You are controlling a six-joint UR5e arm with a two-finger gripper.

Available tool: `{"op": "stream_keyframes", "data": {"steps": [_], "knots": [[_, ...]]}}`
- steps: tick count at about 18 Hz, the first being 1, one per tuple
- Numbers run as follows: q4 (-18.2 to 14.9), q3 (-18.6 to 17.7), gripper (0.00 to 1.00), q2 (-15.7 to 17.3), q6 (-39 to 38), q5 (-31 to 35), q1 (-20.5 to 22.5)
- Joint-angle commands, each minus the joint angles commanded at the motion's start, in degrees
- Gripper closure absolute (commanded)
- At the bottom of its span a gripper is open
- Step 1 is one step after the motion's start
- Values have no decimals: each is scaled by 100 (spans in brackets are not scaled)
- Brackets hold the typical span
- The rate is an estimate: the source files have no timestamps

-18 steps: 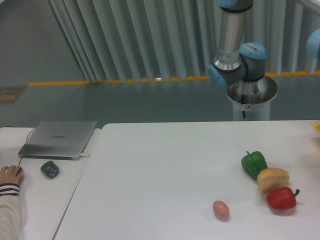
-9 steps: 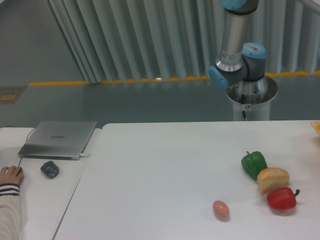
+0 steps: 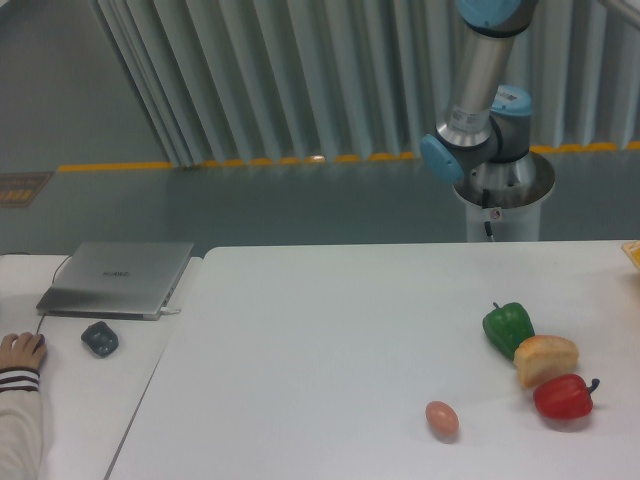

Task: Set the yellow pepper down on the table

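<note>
Showing the table (image 3: 330, 330) with green pepper (image 3: 508, 328), bread roll (image 3: 546, 359) and red pepper (image 3: 563, 396) clustered at four o'clock, egg (image 3: 442, 419) apart. Yellow pepper and pincer lie out of frame; only arm joints (image 3: 478, 140) show at one o'clock.

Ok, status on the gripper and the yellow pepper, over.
Gripper out of frame. Yellow pepper not clearly visible; only a yellow sliver at the table's right edge. Green pepper, bread roll, red pepper, egg on table.
</note>
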Motion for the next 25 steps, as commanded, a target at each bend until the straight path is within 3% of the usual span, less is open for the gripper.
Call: {"op": "stream_keyframes", "data": {"steps": [11,17,20,25], "knots": [[80,88,0,-71,98,-18,18],[89,343,0,-290,90,-35,-43],[273,308,0,-369,72,-26,-70],[300,272,0,-387,63,-35,-70]]}}
